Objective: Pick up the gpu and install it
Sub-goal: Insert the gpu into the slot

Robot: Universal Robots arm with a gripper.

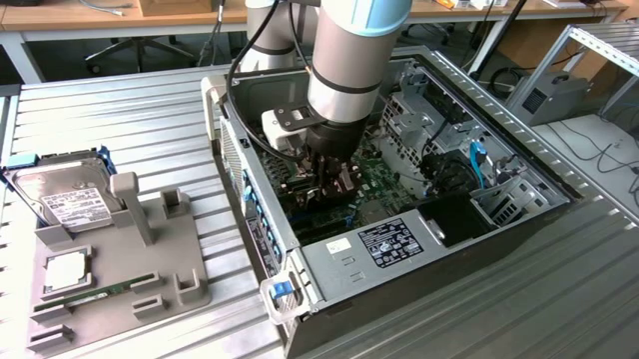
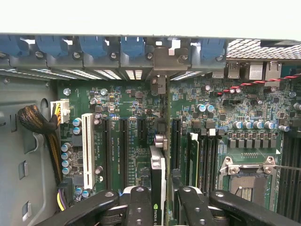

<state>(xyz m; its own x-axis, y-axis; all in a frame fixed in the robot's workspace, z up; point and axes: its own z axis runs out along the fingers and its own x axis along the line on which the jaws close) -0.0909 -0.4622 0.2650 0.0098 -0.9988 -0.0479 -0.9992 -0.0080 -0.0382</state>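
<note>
The gripper (image 2: 159, 207) is seen in the wrist view clamped on the gpu (image 2: 158, 181), held edge-on above the motherboard (image 2: 136, 136), its bracket end pointing toward the blue slot clips (image 2: 131, 47) on the rear wall. In the exterior view the arm (image 1: 345, 82) is lowered into the open computer case (image 1: 399, 247), with the gripper (image 1: 325, 183) low among the components. At 9 o'clock from the case, a grey fixture (image 1: 120, 254) carrying a hard drive (image 1: 60, 198) is set well apart.
</note>
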